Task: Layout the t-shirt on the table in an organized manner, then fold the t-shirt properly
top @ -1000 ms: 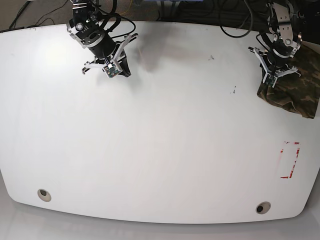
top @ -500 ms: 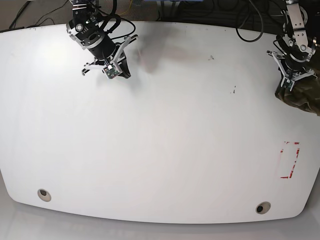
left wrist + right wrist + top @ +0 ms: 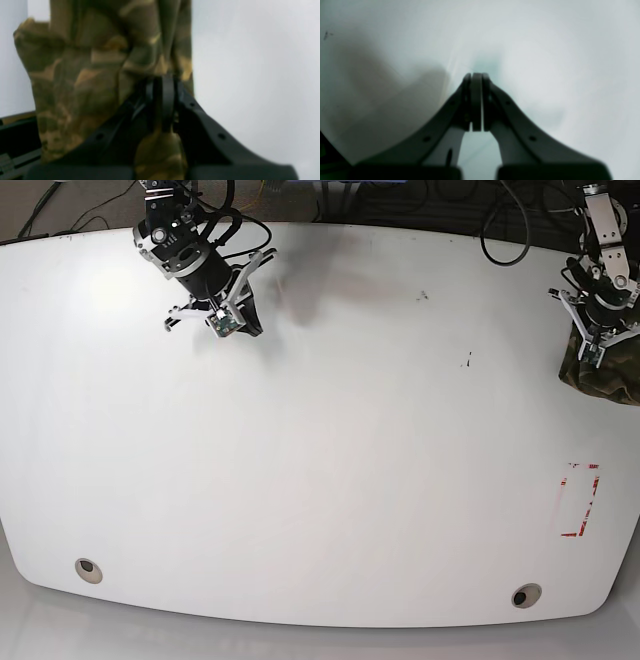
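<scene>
The camouflage t-shirt [image 3: 612, 383] is bunched at the far right edge of the white table [image 3: 320, 460], partly cut off by the frame. My left gripper [image 3: 598, 358] stands over it, shut on a fold of the cloth. The left wrist view shows the shirt [image 3: 87, 70] hanging bunched from the closed left gripper [image 3: 162, 85], with bare table [image 3: 250, 62] to the right. My right gripper [image 3: 243, 323] hovers at the table's back left. It is shut with nothing between its fingers, as the right wrist view shows the right gripper [image 3: 476, 77] over bare table [image 3: 545, 50].
A red-marked rectangle [image 3: 580, 500] lies near the right front. Two grommet holes [image 3: 88, 569] [image 3: 525, 595] sit along the front edge. Small dark specks [image 3: 468, 361] mark the surface right of centre. Cables [image 3: 500, 240] trail behind the back edge.
My left gripper has moved right and slightly to the front with the t-shirt, pulling most of the cloth past the frame's right edge. The right arm has hardly moved.
</scene>
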`<state>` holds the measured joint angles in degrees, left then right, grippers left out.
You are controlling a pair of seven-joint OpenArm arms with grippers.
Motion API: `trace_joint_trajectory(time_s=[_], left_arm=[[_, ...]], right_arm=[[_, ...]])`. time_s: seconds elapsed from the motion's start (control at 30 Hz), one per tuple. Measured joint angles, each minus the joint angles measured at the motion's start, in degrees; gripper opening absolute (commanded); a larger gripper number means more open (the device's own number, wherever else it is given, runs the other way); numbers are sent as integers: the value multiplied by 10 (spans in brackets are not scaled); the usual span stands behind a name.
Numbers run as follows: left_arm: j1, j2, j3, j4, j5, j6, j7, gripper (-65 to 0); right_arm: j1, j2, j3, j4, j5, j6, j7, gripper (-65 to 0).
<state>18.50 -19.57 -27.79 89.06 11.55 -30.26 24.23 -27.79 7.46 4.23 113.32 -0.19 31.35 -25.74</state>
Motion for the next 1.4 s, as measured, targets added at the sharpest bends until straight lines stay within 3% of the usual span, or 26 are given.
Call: trace_joint_trajectory(time_s=[0.1,0.33,0.5,0.57,0.67,0.9,1.1,1.4], left_arm=[[-12,7,0,0,0,-10,0,-624],[-21,46,7,31,0,-72,-7,-624],[-20,67,37,38,2,-59,-89,-624],[-20,79,44,39,3,-55,-124,-624],[-20,109,47,40,5,-31,-177,-624],[-14,180,48,47,9,-32,-265,-624],[13,228,49,78,9,-32,-312,-624],[73,271,49,133,9,-29,-314,-624]], right_arm=[[0,0,0,0,0,-1,0,-650],[0,0,1,11,0,0,2,-650],[0,0,25,11,-7,-2,40,-650],[2,0,30,11,-8,-20,56,-650],[11,2,30,10,-9,-41,68,-650],[37,16,73,8,-5,-44,75,-650],[62,18,131,-9,-9,-42,71,-650],[49,14,163,-9,-5,-18,76,-650]])
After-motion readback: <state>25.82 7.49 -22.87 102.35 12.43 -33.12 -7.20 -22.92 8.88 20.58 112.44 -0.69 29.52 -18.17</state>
